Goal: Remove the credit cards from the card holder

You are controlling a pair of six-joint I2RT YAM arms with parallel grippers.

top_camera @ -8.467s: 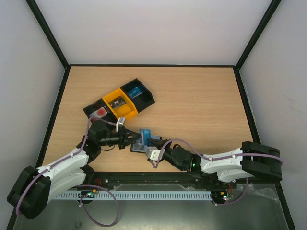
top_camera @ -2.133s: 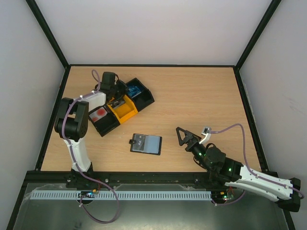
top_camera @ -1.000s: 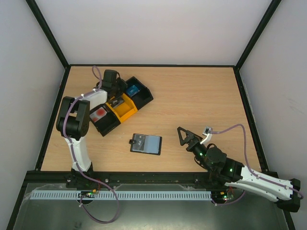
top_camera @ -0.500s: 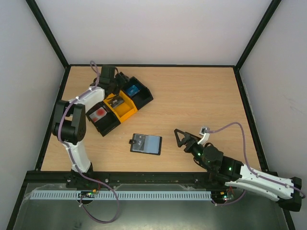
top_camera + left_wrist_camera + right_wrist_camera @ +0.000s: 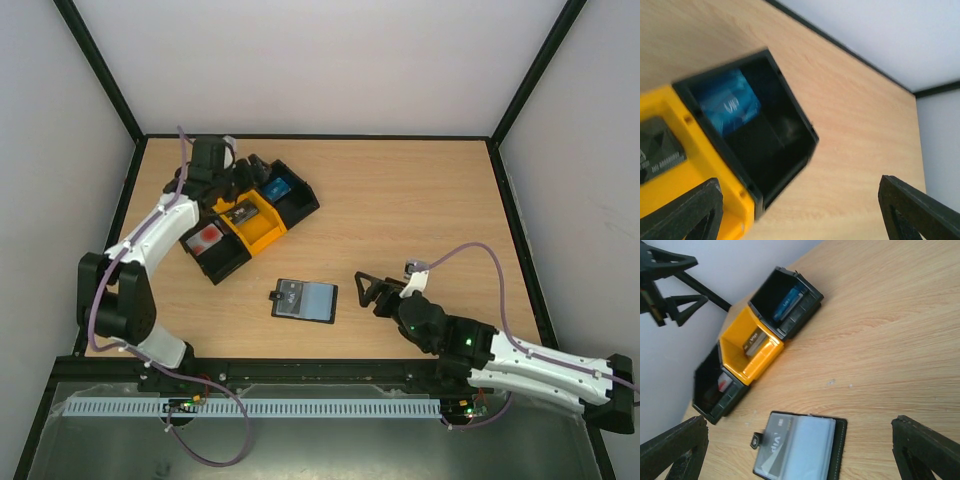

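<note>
Top external view: my left pincer (image 5: 256,172) is open by the blue plastic card (image 5: 278,188); my right pincer (image 5: 362,291) is open near the flat black card holder (image 5: 305,300).

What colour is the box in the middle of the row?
Bright yellow. The middle box shows best in the right wrist view.

Wood table (image 5: 420,200) w/ card holder (image 5: 305,300) & bin row (image 5: 265,232)

- The table (image 5: 420,210) looks like pale wood-grain laminate, smooth and matt.
- The yellow bin (image 5: 761,364) and the black bin (image 5: 792,112) are moulded plastic with a dull sheen.
- The card holder (image 5: 800,447) has a matt black border and a smooth grey-blue panel.
- The blue card (image 5: 727,102) is glossy plastic.
</note>
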